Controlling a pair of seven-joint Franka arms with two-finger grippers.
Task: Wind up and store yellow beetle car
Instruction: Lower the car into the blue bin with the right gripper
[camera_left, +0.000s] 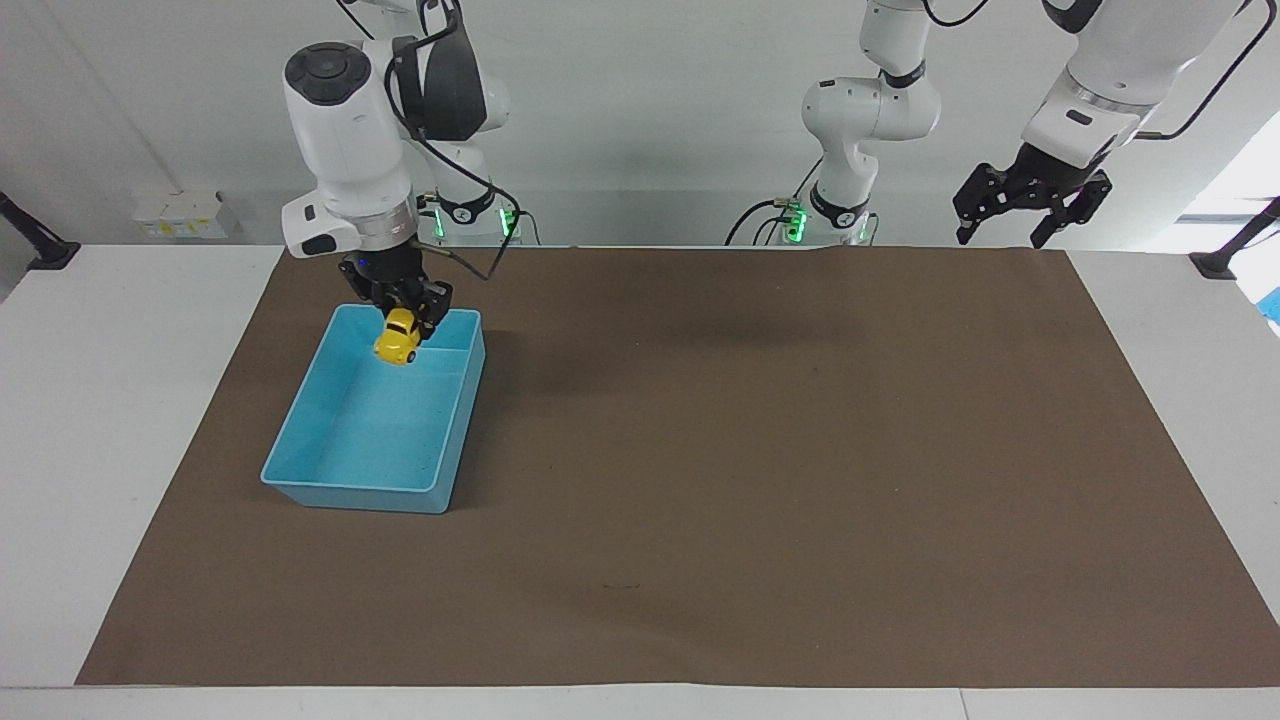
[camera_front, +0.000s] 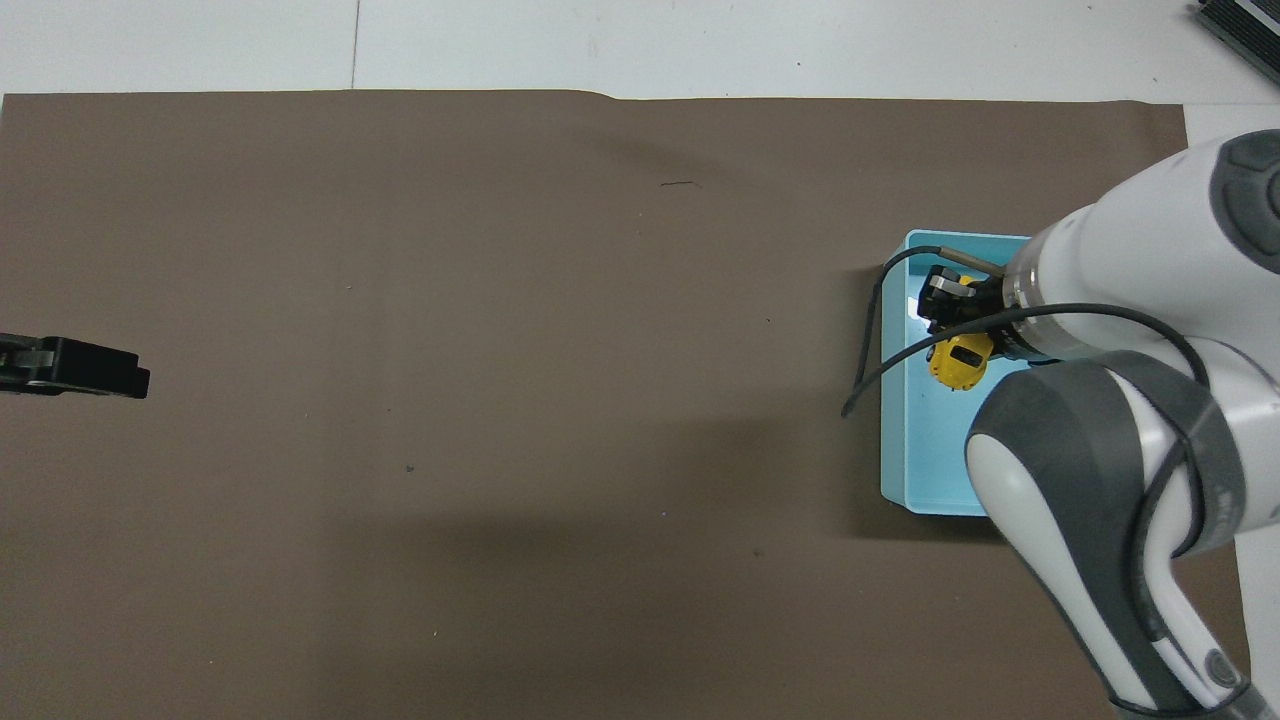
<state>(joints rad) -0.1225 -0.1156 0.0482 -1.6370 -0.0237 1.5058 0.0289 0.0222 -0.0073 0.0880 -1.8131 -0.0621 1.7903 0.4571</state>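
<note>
Facing view: right gripper (camera_left: 400, 318) is clamped on the yellow beetle car (camera_left: 397, 337), holding it in the air over the blue bin (camera_left: 300, 455), above the bin's end nearest the robots, approx 10 o'clock of the brown mat (camera_left: 750, 480). Left gripper (camera_left: 1030, 205) waits w/ fingers spread and nothing in them, up at 1 o'clock. Overhead view: car (camera_front: 958, 361) hangs over the bin (camera_front: 900, 450) at 3 o'clock; left gripper (camera_front: 130, 380) tip at 9 o'clock.
</note>
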